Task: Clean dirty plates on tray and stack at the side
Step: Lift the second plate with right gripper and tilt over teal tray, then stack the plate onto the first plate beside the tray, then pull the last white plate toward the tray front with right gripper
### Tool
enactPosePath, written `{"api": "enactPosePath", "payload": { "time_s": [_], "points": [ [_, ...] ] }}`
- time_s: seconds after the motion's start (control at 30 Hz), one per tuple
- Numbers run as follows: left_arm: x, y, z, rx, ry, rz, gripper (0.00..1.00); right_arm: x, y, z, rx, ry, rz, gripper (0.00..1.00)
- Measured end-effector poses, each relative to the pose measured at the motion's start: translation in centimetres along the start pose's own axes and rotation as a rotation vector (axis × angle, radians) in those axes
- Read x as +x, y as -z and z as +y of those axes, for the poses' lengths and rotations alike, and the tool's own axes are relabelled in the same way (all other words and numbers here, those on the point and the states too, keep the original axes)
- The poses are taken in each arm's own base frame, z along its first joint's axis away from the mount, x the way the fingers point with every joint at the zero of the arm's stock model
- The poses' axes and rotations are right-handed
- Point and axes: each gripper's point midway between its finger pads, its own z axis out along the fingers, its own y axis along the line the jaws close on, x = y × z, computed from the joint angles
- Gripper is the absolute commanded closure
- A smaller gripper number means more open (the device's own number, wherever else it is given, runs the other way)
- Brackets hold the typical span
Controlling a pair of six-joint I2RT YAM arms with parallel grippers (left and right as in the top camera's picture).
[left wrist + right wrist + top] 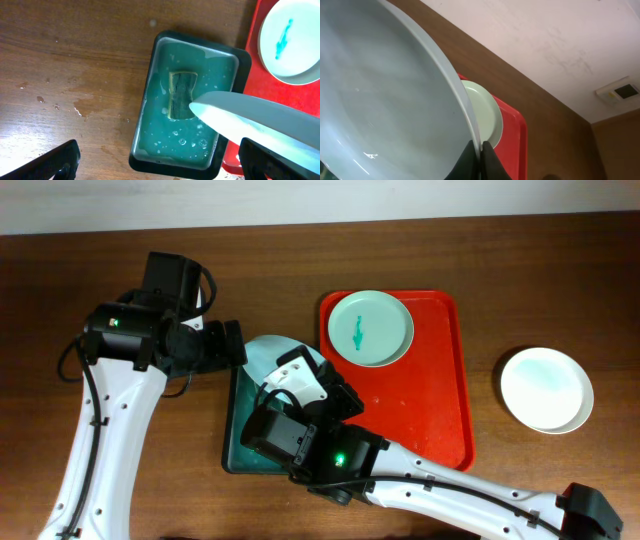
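Note:
My right gripper [287, 376] [481, 148] is shut on the rim of a pale plate [262, 356] [385, 100] and holds it tilted on edge over the dark green basin [232, 452]. That plate's rim [250, 120] crosses the left wrist view above the basin [150, 65]. My left gripper [234, 345] [165, 170] is open and empty, just left of the held plate. A second plate with a teal smear [370, 328] [290, 42] [487, 115] lies at the far end of the red tray [440, 410] [512, 135]. A third, clean-looking plate [546, 388] lies on the table right of the tray.
The basin holds cloudy teal water and a sponge [182, 95]. Water drops [80, 110] lie on the wooden table left of the basin. My right arm [450, 490] stretches across the front of the table.

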Motion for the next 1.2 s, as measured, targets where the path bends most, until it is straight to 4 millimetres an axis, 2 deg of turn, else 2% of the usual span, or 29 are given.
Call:
{"api": "enactPosePath", "payload": {
  "time_s": [0.07,0.1,0.2,0.27,0.3,0.33,0.37,0.4,0.43,0.5,0.57,0.63,0.67,0.7,0.73,0.8,0.83,0.87,0.93,1.0,1.07,1.1,1.13,1.2],
  "points": [
    [0.0,0.0,0.0,0.0,0.0,0.0,0.01,1.7,-1.0,-0.5,-0.027,-0.069,0.087,0.96],
    [0.0,0.0,0.0,0.0,0.0,0.0,0.01,3.0,-2.3,-1.1,-0.047,-0.13,0.162,0.96],
    [0.0,0.0,0.0,0.0,0.0,0.0,0.01,7.1,-6.4,-1.3,-0.295,-0.368,0.459,0.96],
    [0.0,0.0,0.0,0.0,0.0,0.001,0.01,8.1,-7.2,-1.1,-0.512,-0.472,0.571,0.96],
    [0.0,0.0,0.0,0.0,0.0,0.0,0.01,8.4,-7.4,-1.7,-0.589,-0.529,0.606,0.96],
    [0.0,0.0,0.0,0.0,0.0,0.0,0.01,8.7,-7.7,-2.8,-0.637,-0.595,0.629,0.96],
    [0.0,0.0,0.0,-0.001,0.0,0.001,0.01,9.0,-8.3,-5.1,-0.642,-0.684,0.634,0.96],
    [0.0,0.0,0.0,0.0,0.0,0.0,0.01,9.4,-8.8,-7.5,-0.624,-0.764,0.636,0.96],
    [0.0,0.0,0.0,0.0,0.0,0.0,0.01,10.8,-9.3,-11.0,-0.568,-0.872,0.648,0.96],
    [0.0,0.0,0.0,0.0,0.0,0.0,0.01,14.6,-10.3,-17.4,-0.413,-1.063,0.685,0.96],
    [0.0,0.0,0.0,-0.001,0.0,0.001,0.01,19.7,-10.1,-22.8,-0.248,-1.234,0.753,0.96],
    [0.0,0.0,0.0,0.0,0.0,-0.001,0.01,23.7,-9.6,-26.0,-0.123,-1.339,0.806,0.96],
    [0.0,0.0,0.0,-0.003,0.0,0.0,0.0,27.3,-9.2,-28.3,-0.006,-1.402,0.857,0.96],
    [0.0,0.0,0.1,-0.003,0.0,0.0,0.01,30.3,-8.8,-29.7,0.081,-1.443,0.903,0.96],
    [0.0,0.0,0.0,-0.003,0.0,0.0,0.01,32.8,-8.2,-30.5,0.144,-1.478,0.948,0.96],
    [0.0,0.0,0.0,-0.003,0.0,-0.001,0.01,37.5,-7.6,-30.4,0.203,-1.556,1.059,0.96],
    [0.0,0.0,0.0,-0.002,0.0,0.0,0.01,39.3,-7.5,-30.0,0.211,-1.589,1.108,0.89],
    [0.0,0.0,0.0,-0.003,0.0,-0.001,0.0,40.6,-7.4,-29.4,0.21,-1.612,1.152,0.68],
    [0.0,0.0,0.0,-0.003,0.0,-0.001,0.01,41.6,-7.6,-28.8,0.196,-1.621,1.193,0.53],
    [0.0,0.0,0.0,-0.003,0.0,0.0,0.01,41.1,-8.0,-28.4,0.153,-1.642,1.178,0.5],
    [0.0,0.0,0.0,-0.002,0.0,-0.001,0.01,39.2,-8.8,-27.8,0.034,-1.66,1.115,0.5],
    [0.0,0.0,0.0,-0.003,0.0,-0.001,0.01,37.9,-9.2,-27.7,-0.02,-1.654,1.072,0.52],
    [0.0,0.0,0.0,-0.002,0.0,0.0,0.01,33.7,-9.8,-27.4,-0.145,-1.578,0.954,0.52],
    [0.0,0.0,0.0,-0.002,0.0,0.0,0.01,28.4,-9.8,-26.3,-0.284,-1.44,0.821,0.52]
  ]
}}
